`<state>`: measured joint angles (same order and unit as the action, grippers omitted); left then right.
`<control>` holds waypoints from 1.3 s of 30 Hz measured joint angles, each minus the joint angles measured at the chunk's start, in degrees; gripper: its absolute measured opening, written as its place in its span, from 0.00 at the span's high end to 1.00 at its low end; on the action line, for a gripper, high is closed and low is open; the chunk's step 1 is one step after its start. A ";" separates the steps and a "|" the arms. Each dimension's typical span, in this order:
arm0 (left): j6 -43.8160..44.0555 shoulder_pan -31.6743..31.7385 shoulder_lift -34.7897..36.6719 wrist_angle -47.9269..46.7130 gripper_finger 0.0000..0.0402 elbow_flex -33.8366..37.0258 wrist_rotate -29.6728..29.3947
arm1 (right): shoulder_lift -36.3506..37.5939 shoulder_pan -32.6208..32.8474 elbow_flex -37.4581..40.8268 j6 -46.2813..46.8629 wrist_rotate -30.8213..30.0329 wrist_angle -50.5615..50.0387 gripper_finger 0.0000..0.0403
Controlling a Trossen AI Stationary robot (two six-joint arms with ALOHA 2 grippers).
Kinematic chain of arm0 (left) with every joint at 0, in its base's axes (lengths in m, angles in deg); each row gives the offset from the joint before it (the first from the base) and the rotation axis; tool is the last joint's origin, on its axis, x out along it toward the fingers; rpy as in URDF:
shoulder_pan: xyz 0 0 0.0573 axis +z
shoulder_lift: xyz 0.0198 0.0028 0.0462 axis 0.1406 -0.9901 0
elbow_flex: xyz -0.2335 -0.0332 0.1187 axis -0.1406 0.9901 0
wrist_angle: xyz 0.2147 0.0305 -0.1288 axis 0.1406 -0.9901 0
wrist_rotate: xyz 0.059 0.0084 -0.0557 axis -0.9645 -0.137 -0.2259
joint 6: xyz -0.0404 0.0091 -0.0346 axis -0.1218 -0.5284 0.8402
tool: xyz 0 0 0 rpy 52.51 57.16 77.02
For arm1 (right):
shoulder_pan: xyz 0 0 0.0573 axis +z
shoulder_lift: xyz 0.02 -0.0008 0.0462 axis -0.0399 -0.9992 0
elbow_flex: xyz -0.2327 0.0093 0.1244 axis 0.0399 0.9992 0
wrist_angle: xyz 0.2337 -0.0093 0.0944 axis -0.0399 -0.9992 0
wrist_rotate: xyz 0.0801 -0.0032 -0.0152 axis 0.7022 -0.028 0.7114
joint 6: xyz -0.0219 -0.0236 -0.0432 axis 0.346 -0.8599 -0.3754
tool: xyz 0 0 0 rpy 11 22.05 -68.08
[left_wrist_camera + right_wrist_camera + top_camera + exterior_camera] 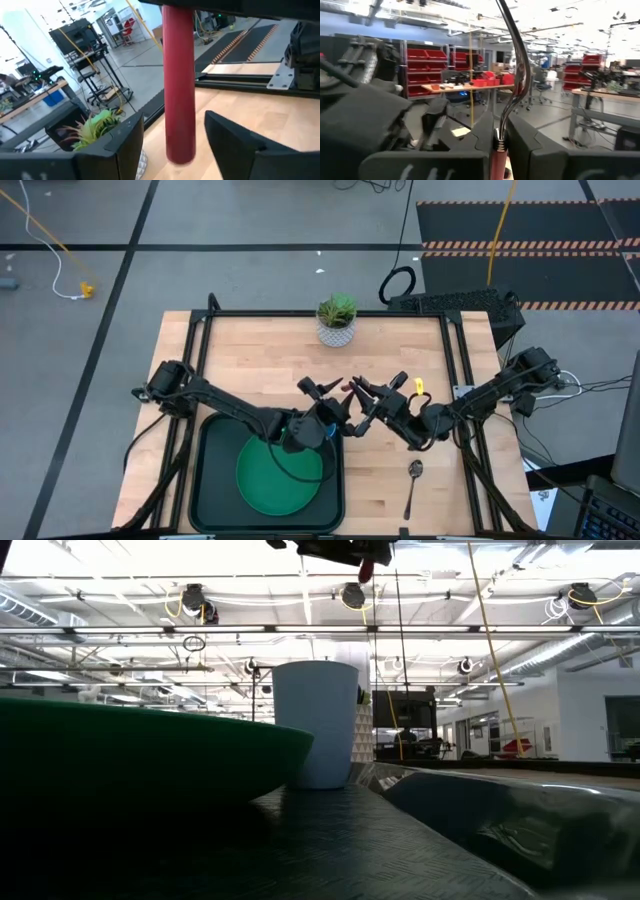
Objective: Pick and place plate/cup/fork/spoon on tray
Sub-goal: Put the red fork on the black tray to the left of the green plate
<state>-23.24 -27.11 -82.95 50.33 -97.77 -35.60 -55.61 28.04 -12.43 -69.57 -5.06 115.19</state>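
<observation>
While the right gripper [362, 392] clamps the fork [512, 80] at the neck of its red handle, the left gripper [322, 390] faces it tip to tip with fingers spread on either side of that handle's free end [179, 85]. Below them, the plate [280, 475] and cup [316, 723] sit on the tray [210, 480]; the spoon [413, 483] lies beneath the right arm.

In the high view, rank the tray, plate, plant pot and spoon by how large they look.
1. The tray, clearly largest.
2. The plate, lying inside it.
3 and 4. The plant pot and the spoon: unsure. The spoon runs longer but is very thin; the pot with its plant covers more area.
</observation>
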 joint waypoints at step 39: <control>6.28 0.83 0.02 -3.13 0.51 0.02 3.14 | -0.02 -0.26 0.00 5.08 -0.28 -2.25 0.96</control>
<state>-16.96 -26.28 -82.93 47.20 -97.75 -32.46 -55.63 27.78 -12.43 -64.49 -5.35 112.93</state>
